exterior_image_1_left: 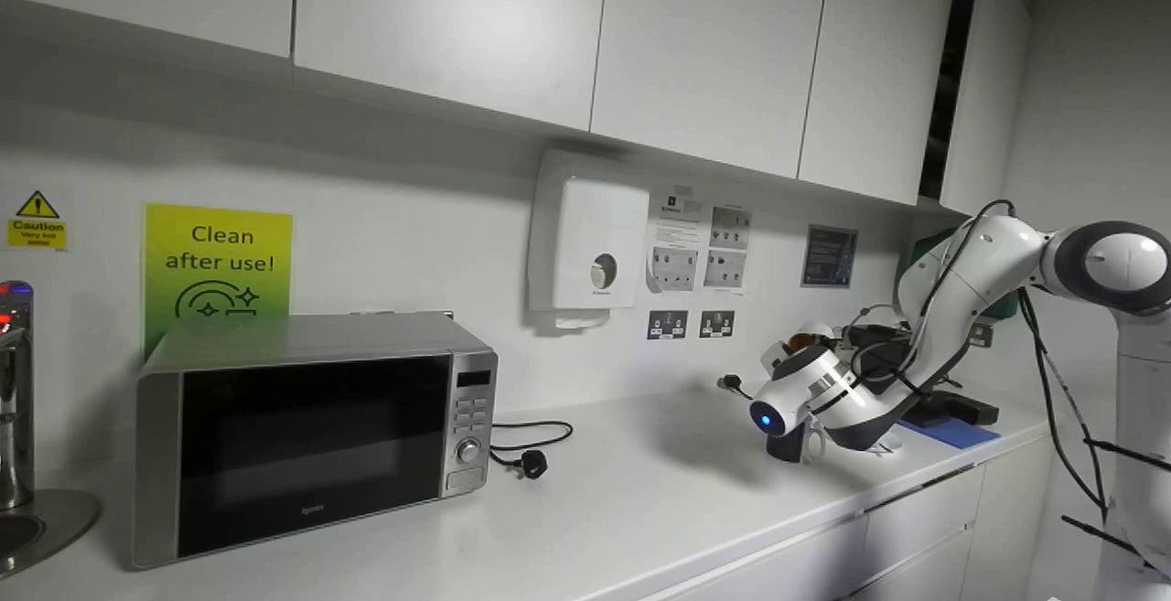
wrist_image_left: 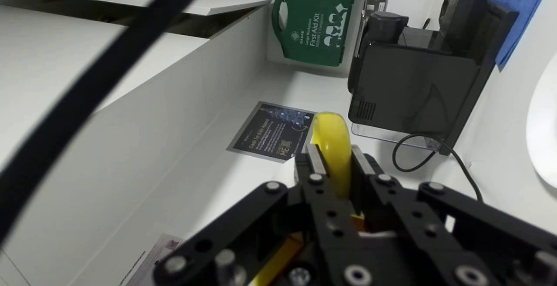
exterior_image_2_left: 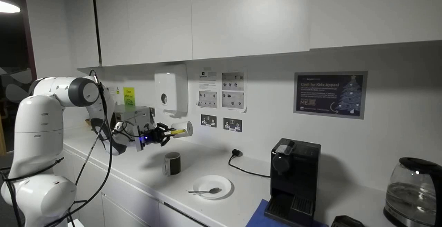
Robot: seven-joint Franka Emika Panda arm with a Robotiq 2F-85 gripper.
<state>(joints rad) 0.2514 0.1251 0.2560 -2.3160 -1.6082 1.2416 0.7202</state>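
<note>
My gripper (exterior_image_2_left: 169,133) is shut on the yellow handle (wrist_image_left: 333,146) of a white mug (exterior_image_2_left: 183,129). The mug is held in the air above the counter, tilted on its side, and its flat base faces away from the gripper in an exterior view. In an exterior view the arm hides the gripper; part of the mug's orange-yellow inside (exterior_image_1_left: 803,341) shows. In the wrist view the handle stands between the fingertips (wrist_image_left: 336,162); the fingers hide most of the mug. A dark mug (exterior_image_2_left: 173,163) stands upright on the counter below. A white plate (exterior_image_2_left: 225,182) lies near it, with a spoon (exterior_image_2_left: 207,191) on it.
A black coffee machine (exterior_image_2_left: 295,178) stands on a blue mat (exterior_image_2_left: 257,215), with a glass kettle (exterior_image_2_left: 411,189) beyond. A microwave (exterior_image_1_left: 311,455) stands along the wall. Wall cabinets (exterior_image_1_left: 704,52) overhang the counter. A paper dispenser (exterior_image_1_left: 590,235) and a green first aid kit (wrist_image_left: 315,18) show.
</note>
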